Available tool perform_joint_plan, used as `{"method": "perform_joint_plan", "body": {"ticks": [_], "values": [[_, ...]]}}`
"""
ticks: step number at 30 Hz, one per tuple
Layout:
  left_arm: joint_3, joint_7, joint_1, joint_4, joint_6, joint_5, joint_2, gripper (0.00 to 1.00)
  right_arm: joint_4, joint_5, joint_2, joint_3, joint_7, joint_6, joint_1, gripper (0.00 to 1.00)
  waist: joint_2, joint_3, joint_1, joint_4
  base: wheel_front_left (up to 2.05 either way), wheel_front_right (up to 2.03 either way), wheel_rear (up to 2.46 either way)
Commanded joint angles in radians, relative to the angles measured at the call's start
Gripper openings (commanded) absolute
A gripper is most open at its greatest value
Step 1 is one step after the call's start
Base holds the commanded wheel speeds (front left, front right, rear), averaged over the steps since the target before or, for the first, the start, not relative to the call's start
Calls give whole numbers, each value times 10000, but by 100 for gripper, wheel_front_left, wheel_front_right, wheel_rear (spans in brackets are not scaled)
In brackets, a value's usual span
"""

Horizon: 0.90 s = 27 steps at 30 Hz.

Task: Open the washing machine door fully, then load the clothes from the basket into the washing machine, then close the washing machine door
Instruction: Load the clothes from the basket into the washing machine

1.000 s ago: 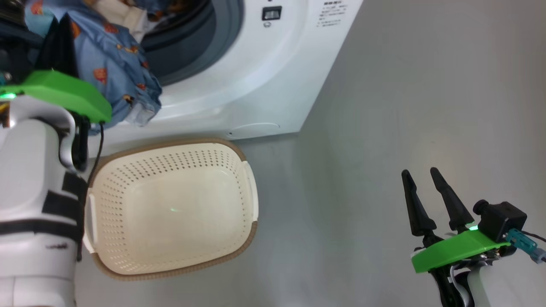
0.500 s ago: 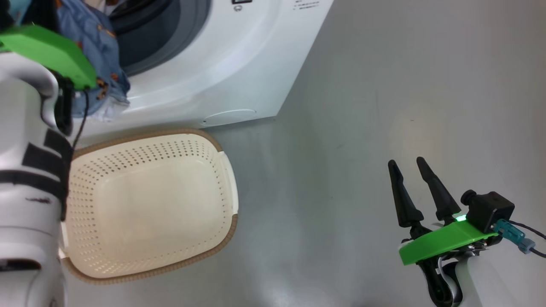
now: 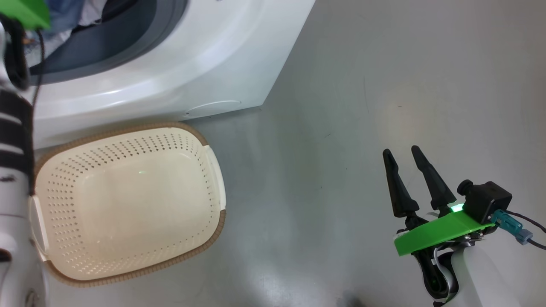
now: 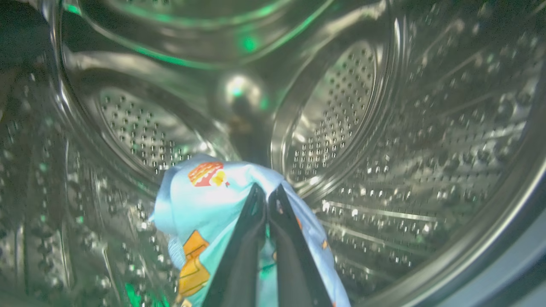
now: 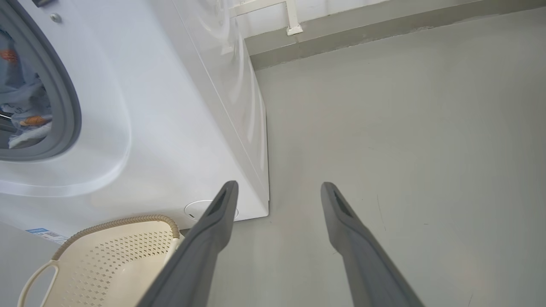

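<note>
– Clothes [image 4: 200, 200], where are they?
– In the washing machine [image 3: 192, 64]. Left wrist view: blue piece with orange prints at 6 to 7 o'clock, with the steel drum [image 4: 341, 106] all around behind it. Head view: a scrap of blue and pale fabric at 11 o'clock, inside the grey gasket [image 3: 158, 30].
– Left gripper [image 4: 266, 189]?
– Fingers pressed together, pinching that blue piece at the tips. Fabric drapes down both sides of them. The left arm [image 3: 13, 196] runs up the 9 o'clock edge of the head view toward the opening.
– Basket [image 3: 128, 129]?
– On the floor [image 3: 341, 106], 8 o'clock in the head view. Its top rim is just beside the machine's front; can't tell if they touch. Smooth bottom in plain sight. Right wrist view has it at 7 o'clock, one handle showing.
– Right gripper [image 3: 400, 150]?
– 4 o'clock in the head view. Fingers spread, gripping nothing, over bare floor, well apart from basket and machine. Its own view: machine's corner at 11 o'clock, floor at 3.
</note>
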Motion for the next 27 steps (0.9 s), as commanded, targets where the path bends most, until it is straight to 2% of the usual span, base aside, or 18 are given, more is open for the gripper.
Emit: {"method": "perform_joint_plan", "body": {"ticks": [1, 4, 5, 6, 7, 8, 9, 15, 27], "values": [[121, -63, 250, -84, 9, 115, 365, 0, -221, 76, 0, 231, -49, 27, -41, 100, -1, 28, 0, -11, 0, 0, 0], [113, -63, 360, 225, -48, 154, 310, 0, -213, 64, 6, 244, -49, 27, -63, 100, -1, 55, 0, 4, 0, 0, 0], [117, -63, 382, 307, -58, 166, 297, 3, -211, 61, 9, 247, -49, 27, -72, 100, -1, 59, 0, 13, 0, 0, 0], [122, -63, 405, 431, -69, 165, 274, 19, -205, 59, 10, 249, -49, 27, -77, 100, -1, 53, 0, 27, 0, 0, 0], [129, -63, 404, 534, -83, 162, 259, 41, -200, 56, 10, 254, -49, 27, -79, 100, -1, 43, 0, 39, 0, 0, 0], [138, -63, 395, 602, -92, 165, 254, 88, -197, 54, 7, 261, -49, 27, -80, 100, -1, 35, 0, 49, 0, 0, 0], [149, -63, 386, 695, -103, 160, 249, 100, -196, 53, 0, 267, -49, 27, -80, 100, -1, 26, 0, 62, 0, 0, 0], [137, -63, 311, 946, -195, 177, 175, 100, -194, 48, -50, 272, -49, 27, -93, 100, -1, -30, 0, 153, 0, 0, 0], [280, -63, 753, 511, -318, 169, -37, 100, -211, 54, -102, 300, -49, 27, -105, 100, -1, -51, 0, 252, 0, 0, 0]]}}
